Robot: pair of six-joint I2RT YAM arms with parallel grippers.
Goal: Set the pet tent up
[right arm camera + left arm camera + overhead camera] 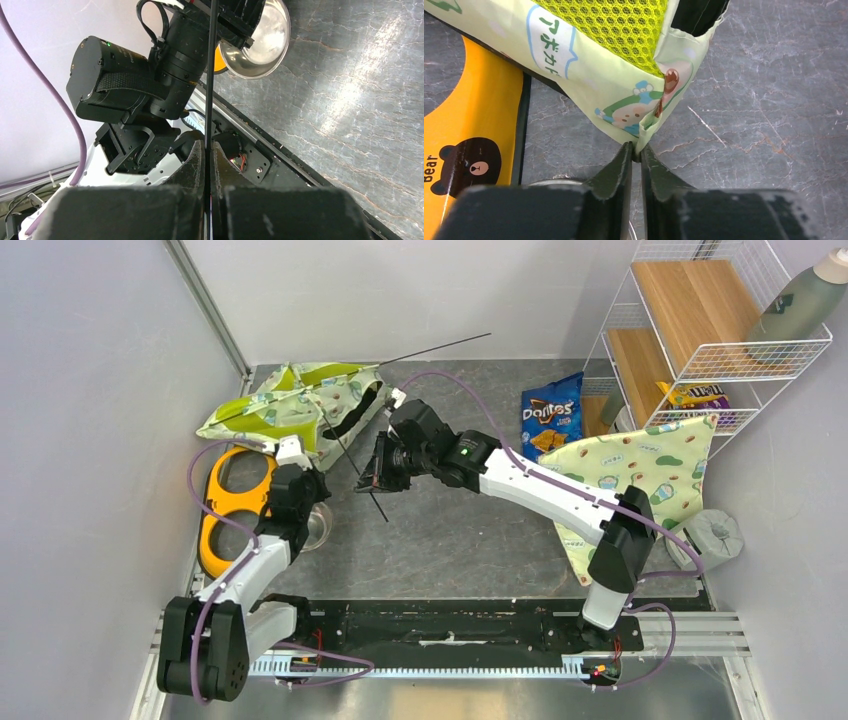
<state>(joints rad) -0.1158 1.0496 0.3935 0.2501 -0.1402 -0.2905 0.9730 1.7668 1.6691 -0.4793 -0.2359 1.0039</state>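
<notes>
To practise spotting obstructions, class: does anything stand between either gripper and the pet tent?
Nothing visible does. The left gripper is shut on a fabric corner of the pet tent, and the right gripper on a thin black pole.

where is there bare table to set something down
Bare mat lies between the steel bowl, right arm and near rail. Crowded: left, with pet tent and yellow feeder; right, with chip bag and printed pad.

A: Pet tent point(589, 85)?
B: Thin matt cloth w/ lime open-mesh panel. Pole point(210, 75): smooth black, slight sheen.
A: Counter point(764, 100)?
B: Grey marble-look, smooth, semi-gloss. Bowl point(260, 35): polished metal, mirror-bright. Feeder tray point(469, 130): glossy orange plastic. Rack point(690, 300): white wire, bare wood shelves.
</notes>
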